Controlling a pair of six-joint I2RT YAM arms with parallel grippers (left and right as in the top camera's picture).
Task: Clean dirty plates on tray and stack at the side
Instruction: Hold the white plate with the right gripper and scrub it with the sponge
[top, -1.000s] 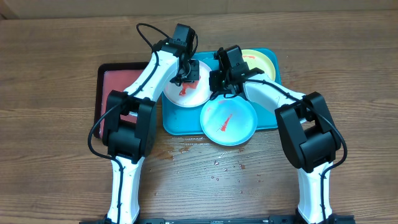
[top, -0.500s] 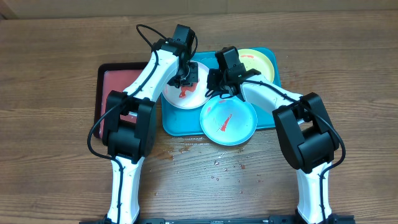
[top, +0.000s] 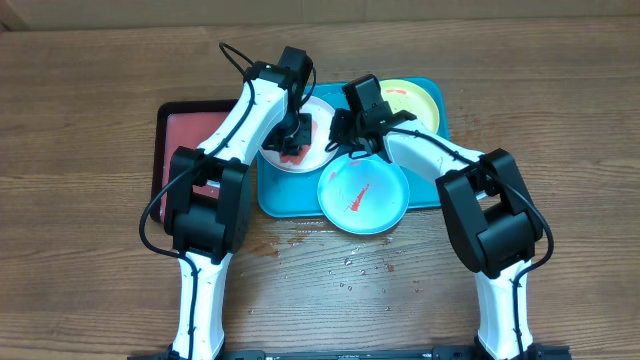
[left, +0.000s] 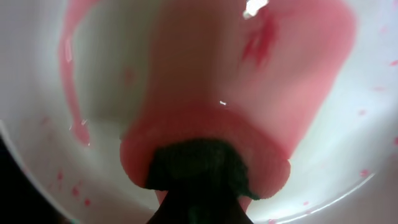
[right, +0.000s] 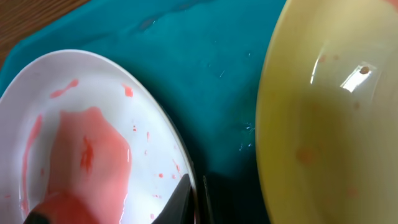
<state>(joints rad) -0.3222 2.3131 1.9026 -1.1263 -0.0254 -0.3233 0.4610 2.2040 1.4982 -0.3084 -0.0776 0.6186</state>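
Left gripper (top: 296, 138) clamps what looks like a pink sponge (left: 205, 112) onto white plate (right: 124, 87) on tray (right: 211, 81), right gripper (right: 194, 193) pinches its rim; if pinch slips, plate may skid into yellow-green plate (right: 329, 112).

I see L gripper (top: 298, 133) over white plate (top: 280, 155) at tray (top: 285, 195) left edge; R gripper (top: 346, 140) beside it; blue plate (top: 363, 195) overhangs front edge; yellow plate (top: 412, 100) back-right corner.

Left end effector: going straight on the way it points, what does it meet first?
The white plate: the left end effector points down into it, only the pink sponge it grips in between. The sponge looks pressed on the plate, though the close view is blurred.
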